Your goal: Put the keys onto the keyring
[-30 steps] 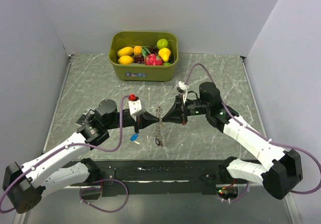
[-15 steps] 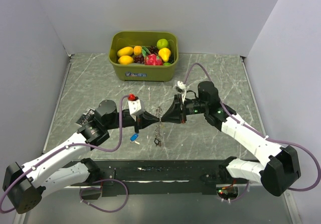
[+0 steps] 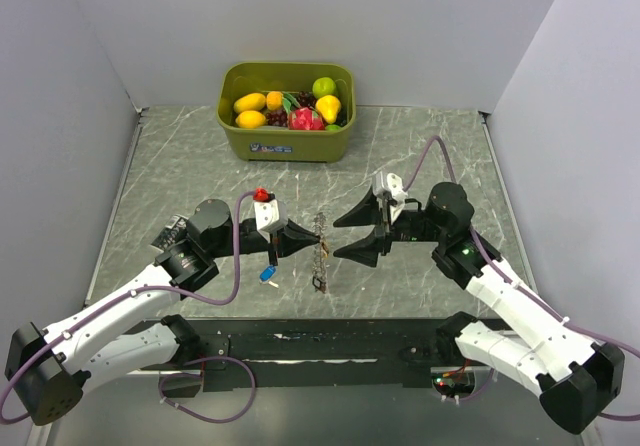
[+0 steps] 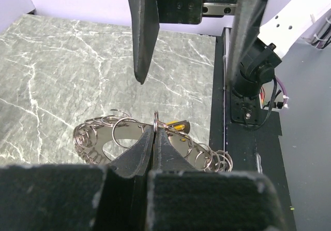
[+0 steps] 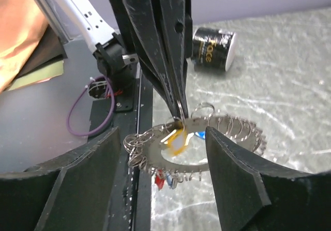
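Silvery keyring (image 3: 320, 254) hangs over the table (image 3: 430, 156), still pinched by the closed left gripper (image 3: 318, 234), a yellow key (image 5: 176, 139) seemingly on it; the right gripper (image 3: 343, 239) has just let go and backed to its 3 o'clock, wide open, empty; probably it closes again at the keyring and yellow key next.

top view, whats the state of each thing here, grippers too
left gripper, fingers shut on one small loop of the keyring
right gripper, fingers open, holding nothing
keyring, pinched by the left gripper, clear of the right gripper
yellow key, at the keyring; threaded or not, unclear
blue key, loose on the table
bin, open-topped, fruit inside
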`<state>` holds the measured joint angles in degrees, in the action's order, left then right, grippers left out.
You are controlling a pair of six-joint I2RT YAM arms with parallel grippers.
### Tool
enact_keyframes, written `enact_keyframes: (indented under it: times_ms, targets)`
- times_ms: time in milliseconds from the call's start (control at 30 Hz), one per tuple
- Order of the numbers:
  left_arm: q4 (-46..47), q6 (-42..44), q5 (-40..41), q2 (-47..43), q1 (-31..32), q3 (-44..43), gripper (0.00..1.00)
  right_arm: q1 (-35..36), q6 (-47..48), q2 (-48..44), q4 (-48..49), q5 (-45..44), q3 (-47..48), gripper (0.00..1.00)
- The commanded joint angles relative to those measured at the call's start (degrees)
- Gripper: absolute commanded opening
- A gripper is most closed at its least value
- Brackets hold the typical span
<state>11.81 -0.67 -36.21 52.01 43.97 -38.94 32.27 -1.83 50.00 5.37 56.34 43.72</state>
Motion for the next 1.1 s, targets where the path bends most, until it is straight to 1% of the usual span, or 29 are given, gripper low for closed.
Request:
enact_keyframes:
  times_ms: [0, 133, 167, 233, 533, 833, 900, 1000, 1067]
  targets:
    - [5.3, -0.2, -2.1, -0.3, 0.2, -2.4, 0.01, 0.2, 0.2, 0.6, 5.2, 2.3, 2.0, 0.67]
    - [5.2, -0.2, -2.3, -0.4, 0.2, -2.3, 0.01, 0.2, -1.7, 3.9, 8.1, 4.1, 2.6, 0.59]
    - [5.1, -0.2, -2.5, -0.4, 0.2, -2.3, 0.01, 0.2, -2.2, 4.4, 8.7, 4.8, 2.7, 0.55]
    - [4.9, -0.1, -2.9, -0.2, 0.2, -2.5, 0.01, 0.2, -2.7, 6.0, 9.0, 5.6, 3.2, 0.52]
    - [4.4, -0.2, -4.0, 0.6, 0.2, -3.2, 0.01, 0.6, -4.9, 8.5, 12.4, 5.8, 3.0, 0.50]
    - [5.3, -0.3, -4.0, 0.5, 0.2, -3.2, 0.01, 1.0, -4.2, 9.8, 10.7, 6.5, 3.2, 0.39]
    - [5.4, -0.3, -4.1, 0.3, 0.2, -3.2, 0.01, 0.9, -4.2, 9.7, 11.0, 6.5, 2.8, 0.38]
    - [5.9, -0.6, -4.5, 0.3, 0.2, -3.2, 0.01, 1.0, -4.4, 10.0, 10.8, 6.9, 2.9, 0.34]
    - [6.0, -0.7, -4.7, 0.5, 0.2, -3.3, 0.01, 1.0, -5.0, 10.1, 11.4, 7.1, 3.0, 0.26]
